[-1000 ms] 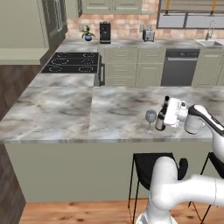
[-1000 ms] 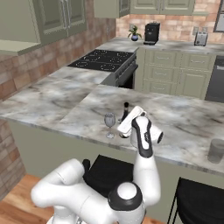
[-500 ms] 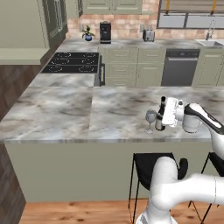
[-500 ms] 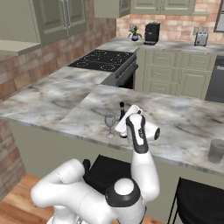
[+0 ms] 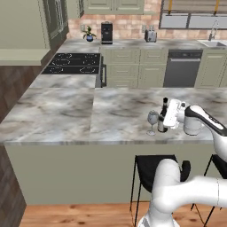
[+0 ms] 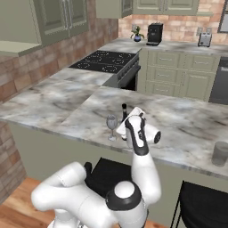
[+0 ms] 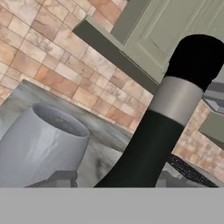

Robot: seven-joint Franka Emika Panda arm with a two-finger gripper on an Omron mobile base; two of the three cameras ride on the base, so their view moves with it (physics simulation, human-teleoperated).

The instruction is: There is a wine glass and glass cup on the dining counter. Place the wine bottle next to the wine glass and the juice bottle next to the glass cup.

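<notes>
On the dining counter [image 5: 66, 119] the slim dark wine bottle [image 5: 164, 114] stands upright just right of the clear stemmed wine glass [image 5: 152, 120]. My gripper [image 5: 166, 117] is shut on the bottle's body from the right. From the other side, the wine bottle [image 6: 124, 110] shows behind my gripper [image 6: 128, 120], with the wine glass [image 6: 111, 125] to its left and the glass cup [image 6: 220, 153] far right near the counter's front edge. Up close, the bottle's neck [image 7: 170, 105] rises beside the glass bowl [image 7: 41, 144]. The juice bottle is out of view.
Black-seated stools [image 5: 155, 166] stand under the counter's front edge. A black stove [image 5: 71, 63] lies to the back left. A coffee machine [image 5: 106, 32], a toaster [image 5: 151, 34] and a small plant [image 5: 89, 34] line the rear worktop.
My hand and the wine bottle have shifted only slightly, staying right beside the wine glass. The glass has not moved.
</notes>
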